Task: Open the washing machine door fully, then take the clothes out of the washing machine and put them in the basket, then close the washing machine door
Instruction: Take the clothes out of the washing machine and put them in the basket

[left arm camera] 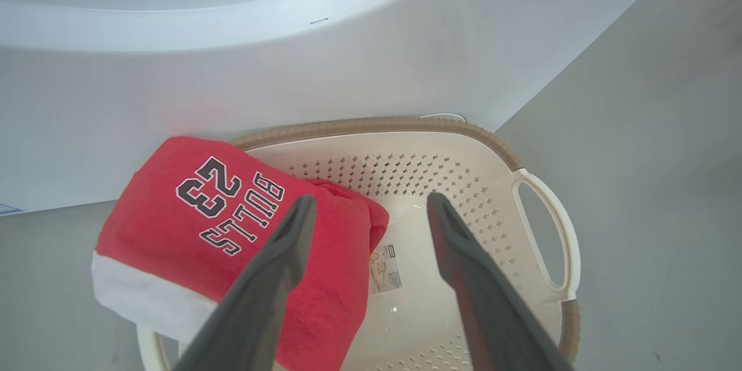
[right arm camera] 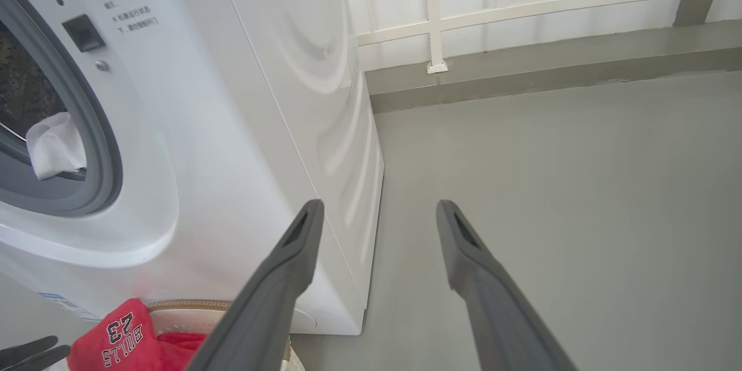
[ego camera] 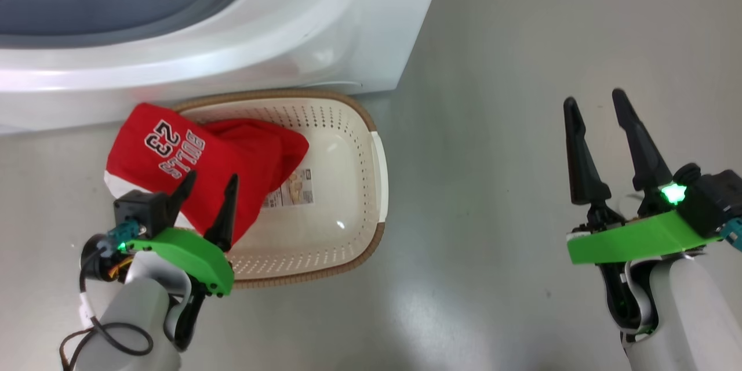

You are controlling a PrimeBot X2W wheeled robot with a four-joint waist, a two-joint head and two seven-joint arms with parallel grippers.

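Observation:
The red jersey (ego camera: 191,168) with "BULLS 23" lettering lies draped over the left rim of the cream basket (ego camera: 379,168), half inside and half hanging out. My left gripper (ego camera: 212,179) hovers open just above the jersey, holding nothing. In the left wrist view the open left gripper (left arm camera: 371,200) frames the jersey (left arm camera: 191,226) and the basket (left arm camera: 377,124). My right gripper (ego camera: 595,98) stands open and empty over bare floor to the right. A white garment (right arm camera: 55,145) sits in the mouth of the washing machine (right arm camera: 232,127). The washing machine door is out of view.
The basket stands on the grey floor (ego camera: 522,40) right against the washing machine (ego camera: 324,23). A paper label (ego camera: 290,188) lies on the basket's bottom. Beyond the machine, a grey curb (right arm camera: 550,72) and a white railing (right arm camera: 522,8) bound the floor.

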